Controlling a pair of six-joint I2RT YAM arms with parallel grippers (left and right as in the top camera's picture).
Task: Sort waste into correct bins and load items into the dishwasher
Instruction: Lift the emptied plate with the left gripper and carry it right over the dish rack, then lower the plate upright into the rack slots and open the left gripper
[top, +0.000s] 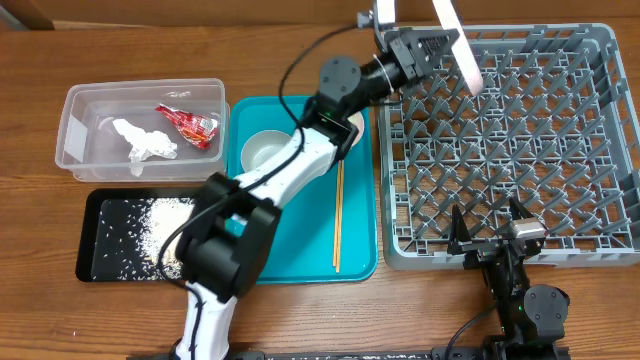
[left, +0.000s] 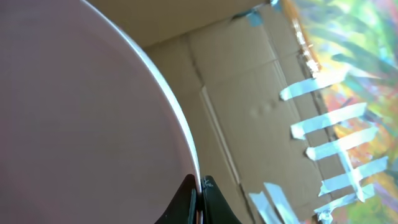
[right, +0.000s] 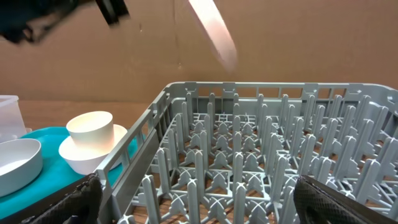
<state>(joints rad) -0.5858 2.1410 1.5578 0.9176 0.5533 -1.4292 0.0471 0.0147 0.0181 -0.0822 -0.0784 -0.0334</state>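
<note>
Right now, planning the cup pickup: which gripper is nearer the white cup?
Left. The left gripper, holding the pink plate, is raised over the rack's far-left corner, near the cup; the right gripper sits at the rack's near edge.

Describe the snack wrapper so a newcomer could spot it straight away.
In the overhead view, find the clear plastic tub at upper left, above the black tray of rice. Inside, beside a crumpled white tissue, lies the wrapper: the only red thing there.

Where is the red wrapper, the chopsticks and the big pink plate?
red wrapper (top: 190, 124), overhead view, middle of the crinkled foil.
chopsticks (top: 339, 215), overhead view, halfway along the sticks.
pink plate (top: 458, 45), overhead view, middle of the strip that shows.
</note>
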